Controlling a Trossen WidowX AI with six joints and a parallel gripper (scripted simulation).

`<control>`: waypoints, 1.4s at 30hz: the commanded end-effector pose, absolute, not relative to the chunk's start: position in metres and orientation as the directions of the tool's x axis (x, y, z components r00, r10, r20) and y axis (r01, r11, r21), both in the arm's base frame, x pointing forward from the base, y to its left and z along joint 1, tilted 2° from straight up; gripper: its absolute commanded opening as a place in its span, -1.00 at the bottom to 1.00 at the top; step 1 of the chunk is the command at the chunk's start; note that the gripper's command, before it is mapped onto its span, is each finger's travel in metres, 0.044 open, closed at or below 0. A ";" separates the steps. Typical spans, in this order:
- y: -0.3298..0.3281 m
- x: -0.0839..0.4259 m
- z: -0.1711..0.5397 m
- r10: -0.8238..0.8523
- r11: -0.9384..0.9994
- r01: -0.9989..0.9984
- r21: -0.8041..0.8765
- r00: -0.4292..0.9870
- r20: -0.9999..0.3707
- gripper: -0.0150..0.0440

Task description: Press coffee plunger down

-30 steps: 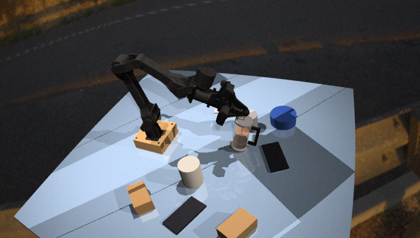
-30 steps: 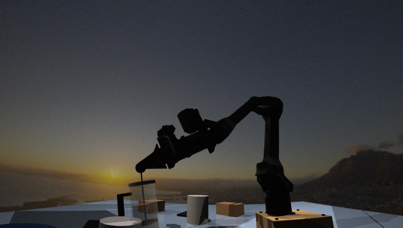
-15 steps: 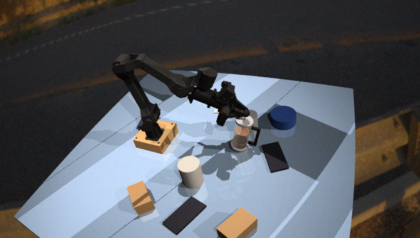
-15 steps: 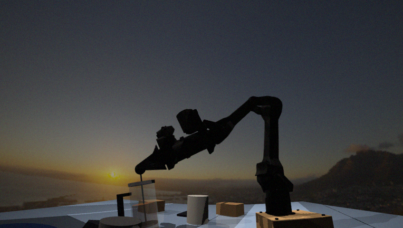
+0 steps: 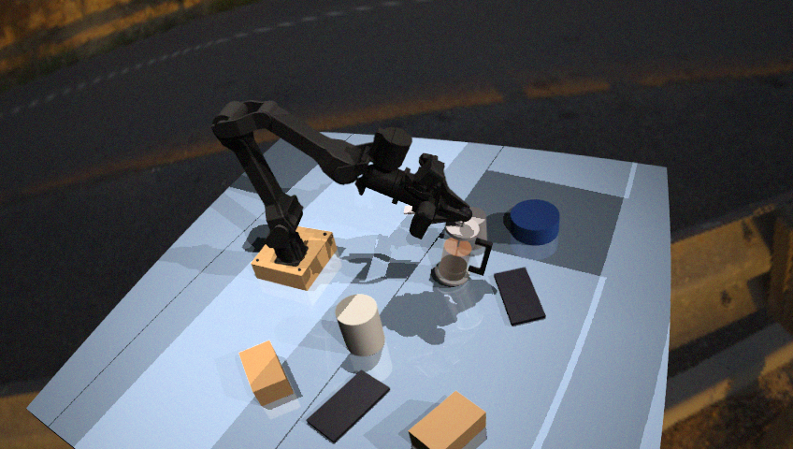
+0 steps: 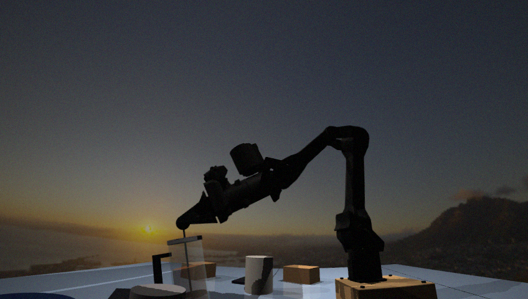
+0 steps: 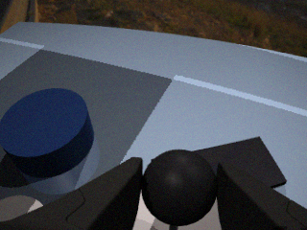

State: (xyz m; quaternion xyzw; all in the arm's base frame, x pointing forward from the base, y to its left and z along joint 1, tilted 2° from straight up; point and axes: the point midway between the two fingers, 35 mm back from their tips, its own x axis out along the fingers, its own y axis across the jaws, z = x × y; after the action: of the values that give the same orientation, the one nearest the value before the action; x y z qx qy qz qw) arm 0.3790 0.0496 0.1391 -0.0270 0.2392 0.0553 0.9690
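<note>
The coffee press (image 5: 458, 253) stood on the bench (image 5: 628, 333). In the top view, relative to the press, the disc (image 5: 534, 221) lay behind-right, the slab (image 5: 519, 295) just right, the cylinder (image 5: 360, 324) front-left, and the arm base (image 5: 295, 258) left.

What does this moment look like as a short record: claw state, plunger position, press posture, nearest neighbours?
claw: shut on the round black plunger knob, one finger on each side
plunger: thin rod shows only a short stretch above the lid; orange filter disc sits in the upper part of the glass, so not fully down
press: clear glass coffee press with black handle stands tilted on the table
neighbours: blue flat cylinder beyond it; black flat slab beside it, apart
release: not yet done
</note>
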 end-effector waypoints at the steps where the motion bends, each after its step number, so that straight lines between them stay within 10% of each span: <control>1: 0.049 0.379 0.132 0.091 0.992 -0.123 -0.032 0.868 -0.489 -0.11; 38: 0.050 0.383 0.138 0.094 0.992 -0.121 -0.027 0.876 -0.473 -0.11; 42: 0.050 0.383 0.138 0.094 0.992 -0.121 -0.027 0.876 -0.473 0.24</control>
State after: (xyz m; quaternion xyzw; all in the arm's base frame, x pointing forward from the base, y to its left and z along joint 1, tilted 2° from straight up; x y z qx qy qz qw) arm 0.3827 0.0501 0.1378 -0.0277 0.2429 0.0554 0.9681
